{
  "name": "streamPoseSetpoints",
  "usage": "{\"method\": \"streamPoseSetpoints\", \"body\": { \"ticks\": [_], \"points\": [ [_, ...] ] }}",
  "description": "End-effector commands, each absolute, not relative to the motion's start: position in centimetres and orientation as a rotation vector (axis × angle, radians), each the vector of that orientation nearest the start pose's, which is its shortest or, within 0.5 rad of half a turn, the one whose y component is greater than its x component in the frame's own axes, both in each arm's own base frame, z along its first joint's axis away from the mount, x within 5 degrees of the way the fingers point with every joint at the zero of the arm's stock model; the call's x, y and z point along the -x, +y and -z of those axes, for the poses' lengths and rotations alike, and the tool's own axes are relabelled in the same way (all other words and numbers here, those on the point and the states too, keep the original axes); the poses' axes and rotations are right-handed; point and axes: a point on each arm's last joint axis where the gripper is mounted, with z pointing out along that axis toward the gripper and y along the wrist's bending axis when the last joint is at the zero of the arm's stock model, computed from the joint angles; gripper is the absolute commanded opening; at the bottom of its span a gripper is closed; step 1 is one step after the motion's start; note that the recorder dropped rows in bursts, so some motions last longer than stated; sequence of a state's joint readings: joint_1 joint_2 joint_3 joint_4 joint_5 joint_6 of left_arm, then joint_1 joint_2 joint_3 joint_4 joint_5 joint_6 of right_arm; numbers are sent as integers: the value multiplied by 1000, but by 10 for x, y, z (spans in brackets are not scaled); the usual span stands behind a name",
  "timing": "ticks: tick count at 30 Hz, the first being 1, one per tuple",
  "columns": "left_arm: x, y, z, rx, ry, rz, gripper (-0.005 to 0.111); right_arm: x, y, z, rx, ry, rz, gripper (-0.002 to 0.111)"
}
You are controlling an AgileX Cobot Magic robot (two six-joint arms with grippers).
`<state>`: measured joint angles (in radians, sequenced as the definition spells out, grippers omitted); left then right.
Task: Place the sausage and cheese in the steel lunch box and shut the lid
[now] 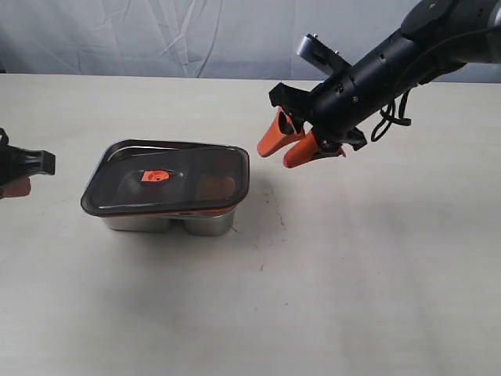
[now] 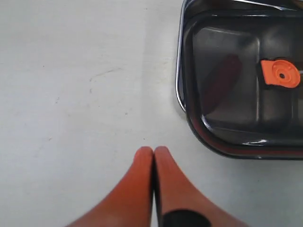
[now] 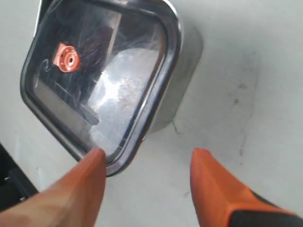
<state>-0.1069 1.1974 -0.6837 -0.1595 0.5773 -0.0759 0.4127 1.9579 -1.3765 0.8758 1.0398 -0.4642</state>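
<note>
The steel lunch box (image 1: pixel 141 222) stands left of centre with the dark smoky lid (image 1: pixel 188 168) lying on top, orange valve tab (image 1: pixel 153 176) up. Through the lid (image 2: pixel 227 111) a dark-red sausage (image 2: pixel 221 78) shows dimly in one compartment. A faint orange-brown patch, probably the cheese (image 1: pixel 216 187), shows under the lid's right part. My right gripper (image 1: pixel 275 157) hovers open and empty above the table, right of the box; its fingertips (image 3: pixel 94 158) frame the lid's corner (image 3: pixel 118 156). My left gripper (image 2: pixel 154 150) is shut on nothing, raised at the far left (image 1: pixel 14 188), apart from the box.
The pale tabletop (image 1: pixel 352 258) carries only small dark scuffs (image 1: pixel 275 207) to the right of the box. A grey cloth backdrop (image 1: pixel 156 35) hangs behind the table's far edge.
</note>
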Motion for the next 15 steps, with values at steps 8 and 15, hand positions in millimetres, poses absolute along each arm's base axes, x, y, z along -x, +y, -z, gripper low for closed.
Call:
{"method": "streamPoseSetpoints", "body": {
  "ticks": [8,15],
  "points": [
    [-218,-9,-240,137,2584,257,0,-335,222,-171,518,2894,-1393,44],
    [-220,-12,-241,92,2562,288,0,-337,215,-166,544,2920,-1334,43]
  ]
}}
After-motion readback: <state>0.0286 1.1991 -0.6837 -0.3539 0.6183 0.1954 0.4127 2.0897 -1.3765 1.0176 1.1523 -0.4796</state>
